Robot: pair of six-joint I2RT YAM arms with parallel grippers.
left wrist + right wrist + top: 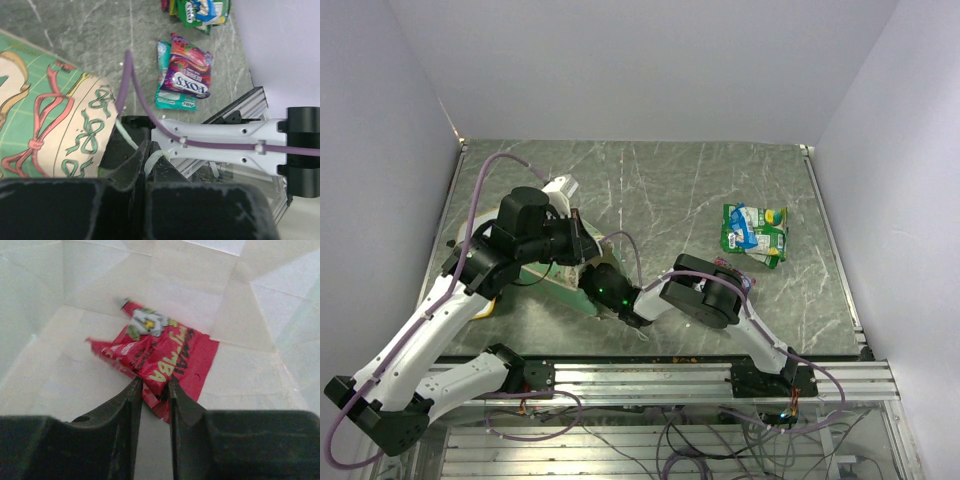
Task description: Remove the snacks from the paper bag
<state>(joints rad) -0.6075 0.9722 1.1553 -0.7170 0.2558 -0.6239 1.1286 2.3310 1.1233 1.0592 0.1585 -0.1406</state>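
Observation:
The green paper bag (548, 283) lies on its side at the table's near left, and its printed side fills the left of the left wrist view (45, 125). My left gripper (148, 148) is shut on the bag's white string handle (156, 160) and holds the mouth up; it shows in the top view (582, 238). My right gripper (154, 383) is inside the bag's cream-white interior (65, 385), closing on the near edge of a red snack packet (165, 355). Green-and-white packets (755, 232) lie on the table at the right. A magenta packet (189, 74) lies on a teal one (167, 100).
My right arm's white link (225, 142) crosses under the left gripper, with a purple cable (135, 95) looping over it. The table's metal front rail (650, 378) runs close in front of the bag. Walls close in the left, back and right.

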